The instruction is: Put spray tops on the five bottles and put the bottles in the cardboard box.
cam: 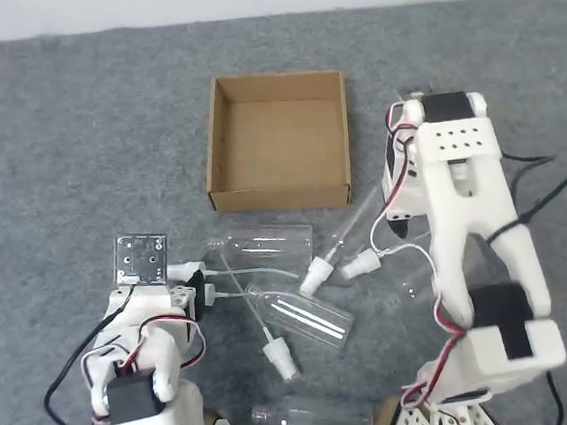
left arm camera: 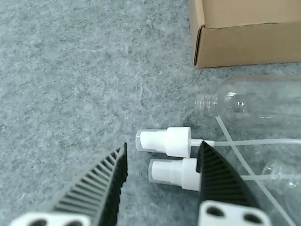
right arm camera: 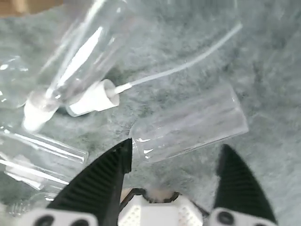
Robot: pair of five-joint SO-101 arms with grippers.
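Bottles lie sideways on the desk between the box and the near edge; the box floor shows bare cardboard. Left wrist: left claw released around two spray tops. Right wrist: right claw closing over a bottle.

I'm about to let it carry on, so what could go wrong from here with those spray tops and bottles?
Two spray tops lie side by side inside the open left hand; closing may catch both or pinch their thin tubes. The clear bottle under the open right hand lies on its side and may roll or slip away. The tubes cross neighbouring bottles, so lifting one could drag them.
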